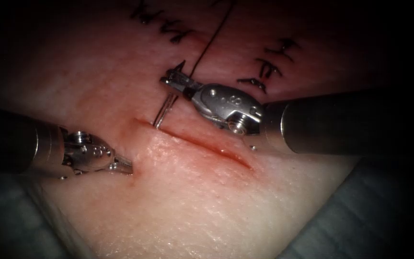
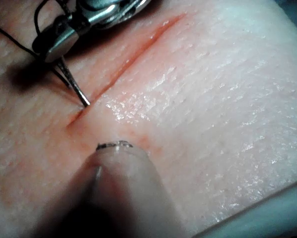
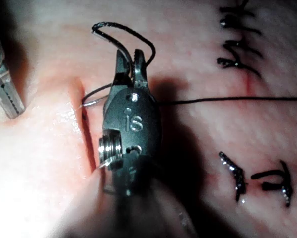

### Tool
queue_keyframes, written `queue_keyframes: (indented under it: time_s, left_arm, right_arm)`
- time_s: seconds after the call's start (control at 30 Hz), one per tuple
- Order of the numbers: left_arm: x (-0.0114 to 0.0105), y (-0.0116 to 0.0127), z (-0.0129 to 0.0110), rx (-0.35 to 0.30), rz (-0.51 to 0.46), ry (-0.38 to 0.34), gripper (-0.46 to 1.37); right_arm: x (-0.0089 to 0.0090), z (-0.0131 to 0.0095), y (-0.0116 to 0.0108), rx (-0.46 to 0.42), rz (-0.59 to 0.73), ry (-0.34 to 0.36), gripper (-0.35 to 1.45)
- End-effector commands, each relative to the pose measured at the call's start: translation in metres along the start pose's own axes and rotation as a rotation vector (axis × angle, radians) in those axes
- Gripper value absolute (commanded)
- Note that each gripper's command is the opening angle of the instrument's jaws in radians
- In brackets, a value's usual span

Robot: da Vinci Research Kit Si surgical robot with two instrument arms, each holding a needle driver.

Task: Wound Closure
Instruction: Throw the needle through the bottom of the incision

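Holding the needle [image 1: 163, 111] near its thread end, right tool [image 1: 174, 79] open around it, tip set at the cut [image 1: 195, 142] by its left end, seemingly poised to bite. Trailing thread [image 1: 212, 36] back past old stitches [image 1: 267, 67]. Resting on glistening tissue [image 1: 192, 201] left of the cut, left tool [image 1: 125, 167] closed, apparently empty.
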Motion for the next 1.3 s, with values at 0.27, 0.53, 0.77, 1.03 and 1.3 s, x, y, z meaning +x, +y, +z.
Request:
queue_keyframes:
  time_s: [0.27,0.53,0.77,1.03,1.3]
  left_arm:
    - [0.0000,-0.0001,0.0000,-0.006,0.006,0.000,-0.21]
    - [-0.0002,-0.0001,-0.0001,-0.007,0.014,0.000,-0.23]
    - [-0.0003,-0.0002,-0.0002,-0.008,0.020,0.000,-0.23]
    - [-0.0003,-0.0002,-0.0002,-0.008,0.021,0.000,-0.24]
    - [-0.0003,-0.0002,-0.0002,-0.008,0.021,0.003,-0.24]
  right_arm:
    - [-0.0001,0.0003,0.0002,0.038,0.230,-0.020,-0.35]
    - [-0.0001,0.0003,0.0002,0.073,0.501,-0.039,-0.35]
    - [-0.0005,0.0005,-0.0003,0.092,0.679,-0.086,-0.35]
    - [-0.0011,0.0006,-0.0007,0.120,0.789,-0.105,-0.35]
    - [-0.0014,0.0007,-0.0011,0.125,0.869,-0.100,-0.35]
